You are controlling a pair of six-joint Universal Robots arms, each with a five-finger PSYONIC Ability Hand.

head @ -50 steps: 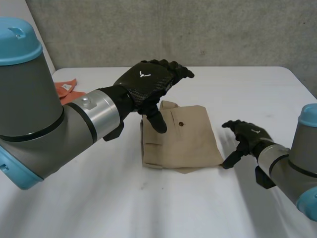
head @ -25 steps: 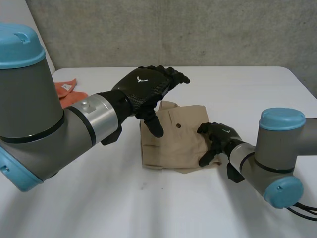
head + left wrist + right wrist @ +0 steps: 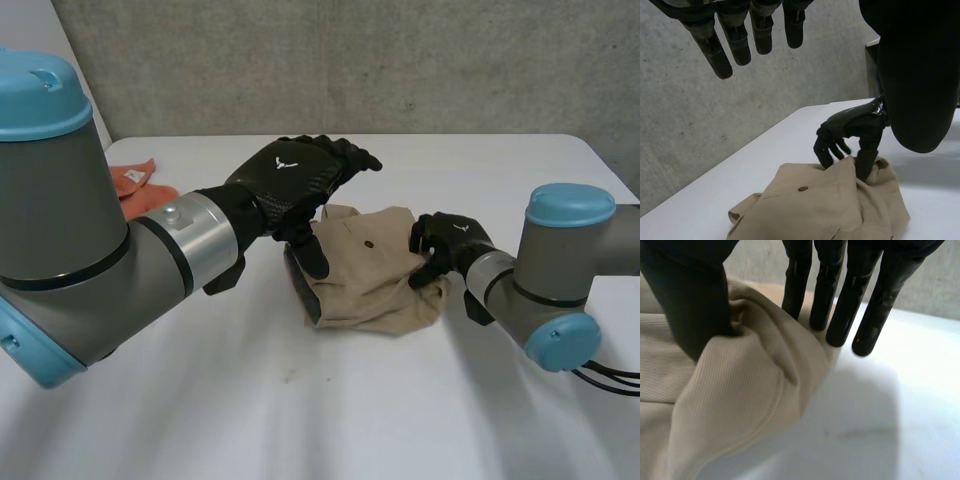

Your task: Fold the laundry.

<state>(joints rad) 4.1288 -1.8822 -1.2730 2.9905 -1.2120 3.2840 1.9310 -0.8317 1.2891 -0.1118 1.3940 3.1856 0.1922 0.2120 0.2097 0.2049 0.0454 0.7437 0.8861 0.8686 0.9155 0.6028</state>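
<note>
White counter (image 3: 300, 400), grey concrete wall (image 3: 400, 60) behind: right hand (image 3: 447, 240) pinches the tan garment (image 3: 370, 285) at its right edge between thumb and curled fingers, with that edge bunched up. Left hand (image 3: 295, 175) hovers above the garment's left side, fingers loosely spread, clear of it. Garment lies crumpled mid-counter between the hands, with an orange cloth (image 3: 135, 180) well apart at the counter's left edge.

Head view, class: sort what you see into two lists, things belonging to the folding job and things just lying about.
In the job: tan garment, right hand pinching its edge, left hand open above it.
Lying about: orange cloth, untouched and apart from the garment; white table underneath.
</note>
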